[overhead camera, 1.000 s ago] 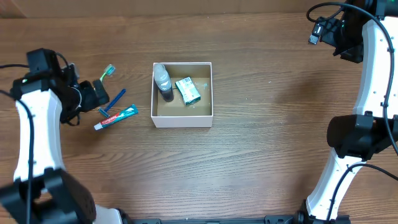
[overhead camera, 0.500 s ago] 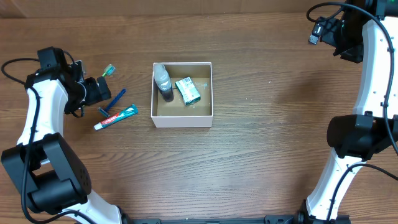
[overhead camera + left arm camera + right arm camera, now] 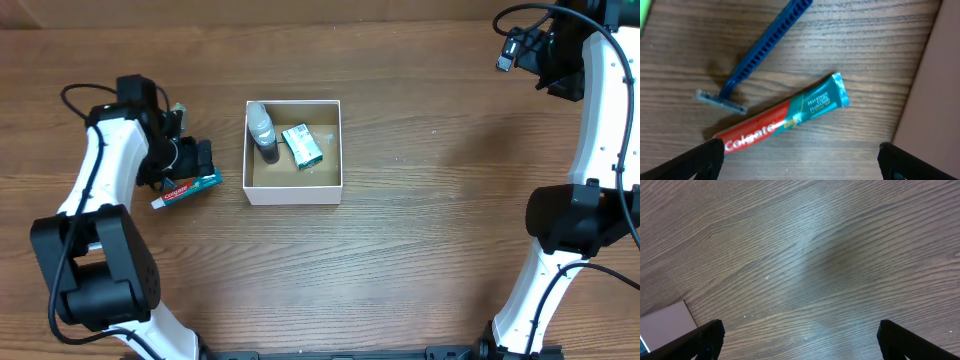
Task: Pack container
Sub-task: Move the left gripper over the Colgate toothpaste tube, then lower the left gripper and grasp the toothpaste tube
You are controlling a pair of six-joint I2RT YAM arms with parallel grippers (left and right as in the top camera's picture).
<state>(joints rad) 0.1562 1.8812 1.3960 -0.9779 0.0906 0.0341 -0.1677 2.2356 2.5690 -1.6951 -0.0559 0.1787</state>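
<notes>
On the overhead I have the container (image 3: 293,192) sitting a little left of centre, open side up, with a clear bottle (image 3: 261,130) lying along its left wall and a small green packet (image 3: 302,145) beside it on the brown floor. The left gripper (image 3: 197,160) hangs over the table just left of the box, above the toothpaste tube (image 3: 186,189), and a green toothbrush head (image 3: 178,109) pokes out toward the upper left of it. The right arm (image 3: 600,120) is far off in the upper right corner. On the left wrist feed the left gripper (image 3: 802,156) is spread wide with nothing held, one fingertip in each lower corner; the toothpaste tube (image 3: 782,116) lies diagonally mid-frame, the blue razor (image 3: 760,56) is above it, and the container (image 3: 939,85) is a blurred wall down the right edge. On the right wrist feed the right gripper (image 3: 801,336) is equally wide and empty over bare wood table (image 3: 830,255) (a white corner at lower left, which I cannot identify).
</notes>
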